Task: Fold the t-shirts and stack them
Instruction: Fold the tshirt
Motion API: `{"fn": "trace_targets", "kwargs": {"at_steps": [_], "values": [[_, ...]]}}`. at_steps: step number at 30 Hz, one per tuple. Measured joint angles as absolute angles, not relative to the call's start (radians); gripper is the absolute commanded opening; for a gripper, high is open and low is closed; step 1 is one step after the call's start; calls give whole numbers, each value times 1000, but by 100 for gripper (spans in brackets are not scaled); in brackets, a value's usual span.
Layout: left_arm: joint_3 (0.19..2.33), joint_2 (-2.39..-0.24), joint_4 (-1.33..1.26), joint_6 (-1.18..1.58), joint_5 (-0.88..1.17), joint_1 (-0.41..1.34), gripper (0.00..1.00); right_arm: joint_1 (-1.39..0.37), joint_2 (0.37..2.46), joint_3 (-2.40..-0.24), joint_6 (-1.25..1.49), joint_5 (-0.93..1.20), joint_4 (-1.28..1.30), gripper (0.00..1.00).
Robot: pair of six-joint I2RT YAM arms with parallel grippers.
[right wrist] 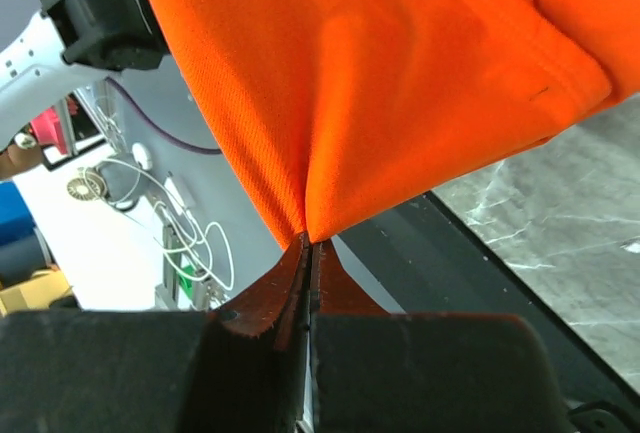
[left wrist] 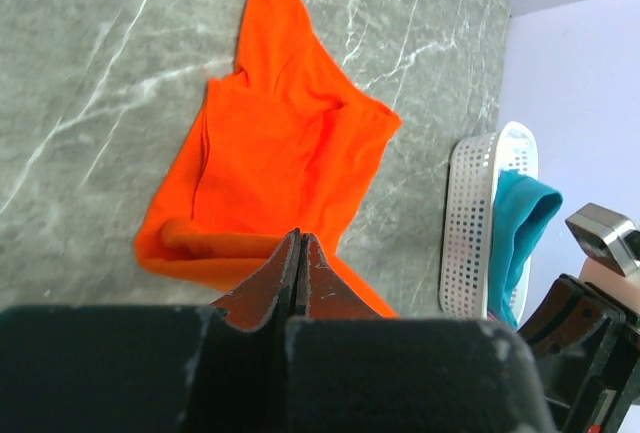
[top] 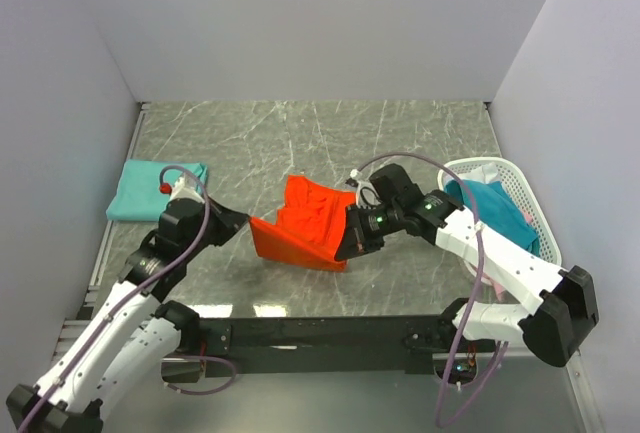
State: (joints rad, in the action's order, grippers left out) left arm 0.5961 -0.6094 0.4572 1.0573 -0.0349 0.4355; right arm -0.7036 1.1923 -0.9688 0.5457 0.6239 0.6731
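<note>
On the grey marble worktop (top: 300, 133), the orange-red t-shirt (top: 310, 218) sits mid-scene. Its far part rests on the stone and its near edge is raised and stretched between our arms. The white lattice basket (top: 495, 163) stands at the right, and a folded teal t-shirt (top: 150, 188) lies at the far left. Our left tool (left wrist: 298, 245) and right tool (right wrist: 308, 245) are each pinched fully closed on a near corner of the orange cloth. For a clean fold, we judge both corners should travel together, level and taut, so the edge lands square.

Jaws pressed together, seemingly pinching the orange t-shirt (left wrist: 270, 153).
</note>
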Motion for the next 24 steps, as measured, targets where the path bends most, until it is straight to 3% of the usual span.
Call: {"fn": "trace_targets", "kwargs": {"at_steps": [24], "values": [[793, -1140, 215, 977, -130, 435, 1, -426, 1413, -1095, 470, 638, 616, 0]]}}
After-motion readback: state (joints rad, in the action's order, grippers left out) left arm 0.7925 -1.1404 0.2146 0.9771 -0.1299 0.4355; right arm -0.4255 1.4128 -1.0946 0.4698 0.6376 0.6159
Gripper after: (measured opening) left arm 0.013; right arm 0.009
